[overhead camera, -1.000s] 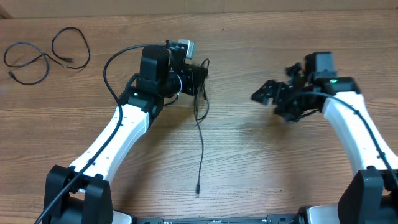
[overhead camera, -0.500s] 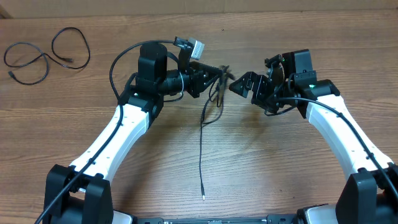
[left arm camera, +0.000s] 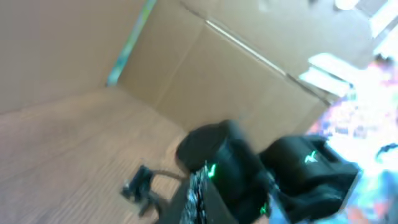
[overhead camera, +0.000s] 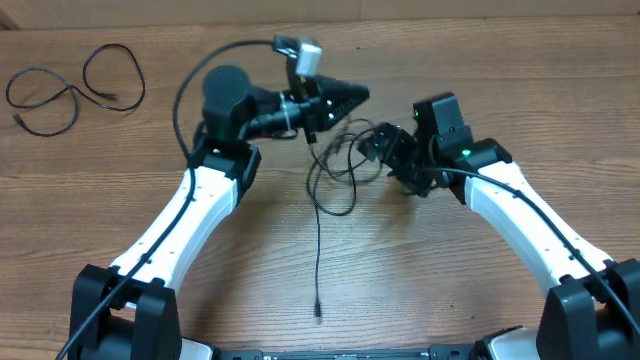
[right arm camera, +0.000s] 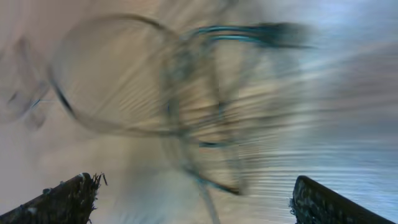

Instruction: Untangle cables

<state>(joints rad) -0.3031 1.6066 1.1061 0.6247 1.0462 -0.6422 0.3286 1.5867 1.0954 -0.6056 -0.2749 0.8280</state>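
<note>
**Two arms meet over a knot of cables**

The left gripper (overhead camera: 348,97), pinched fully closed at upper centre, is empty above the tangled cables (overhead camera: 338,165), with one strand trailing to the lower centre of the table (overhead camera: 480,290). The right gripper (overhead camera: 373,143), jaws spread wide and holding nothing, sits at the right edge of the loops. It would do best to close on a single loop and draw it rightward slowly. A separate cable (overhead camera: 60,95) lies well apart at upper left. The overlapping loops risk a double catch.
</note>
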